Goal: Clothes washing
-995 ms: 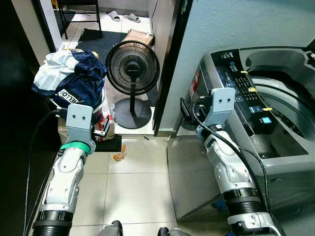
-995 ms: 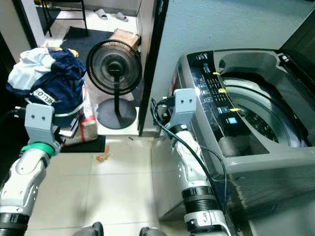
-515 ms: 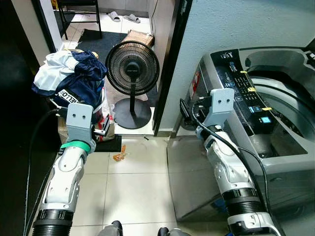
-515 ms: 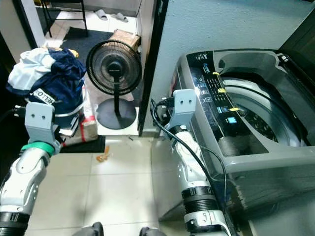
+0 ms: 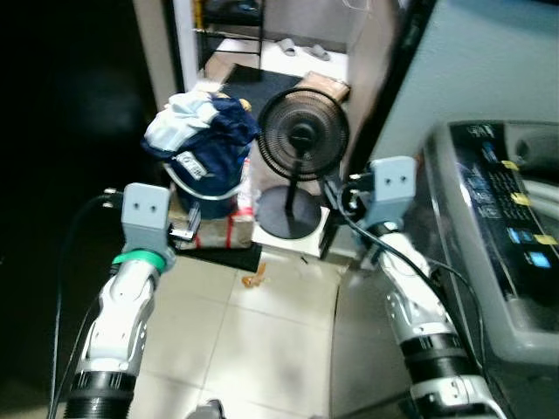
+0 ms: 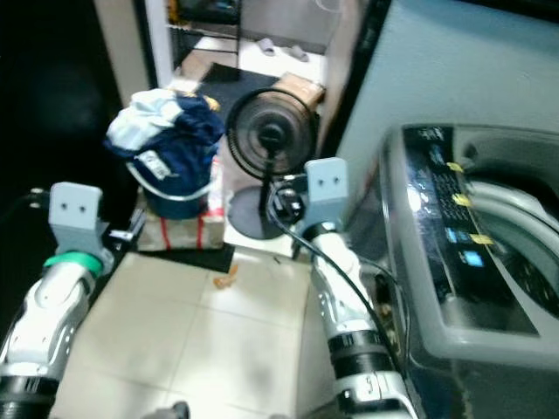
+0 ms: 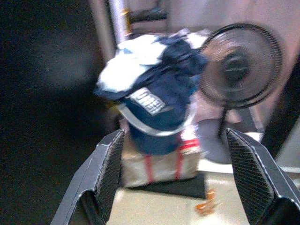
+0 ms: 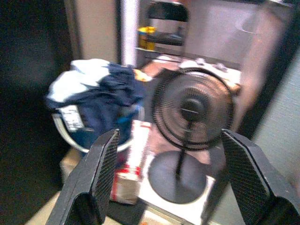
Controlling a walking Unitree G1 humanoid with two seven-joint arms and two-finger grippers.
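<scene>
Directly ahead of the left gripper [image 7: 180, 187], whose two black fingers [image 7: 105, 176] stand wide apart with nothing between them, sits the heap of clothes [image 7: 150, 79]: navy and white garments piled in a pale-rimmed basket [image 7: 154, 129], well apart from the fingertips and centred between them. The basket rests on a whitish box with red bands [image 7: 157, 161]. A white label with dark letters shows on the navy cloth, too blurred to read. The right gripper [image 8: 171, 180] is likewise spread and empty, raised at about the same height; the same pile lies ahead of it and off toward its left finger, while a black standing fan [image 8: 192, 110] stands straight in front, its round base [image 8: 176, 180] on the floor. An orange scrap [image 5: 255, 280] lies on the pale tiled floor [image 5: 262, 340] short of the box. To the outer side of the right gripper is the washing machine [image 6: 463, 262], grey, with a dark control panel [image 6: 450, 223] carrying yellow tags and a small blue-lit display; its print cannot be read. Beyond the fan a doorway opens onto a dark mat [image 5: 253, 78] and a pair of slippers [image 5: 301, 49].
</scene>
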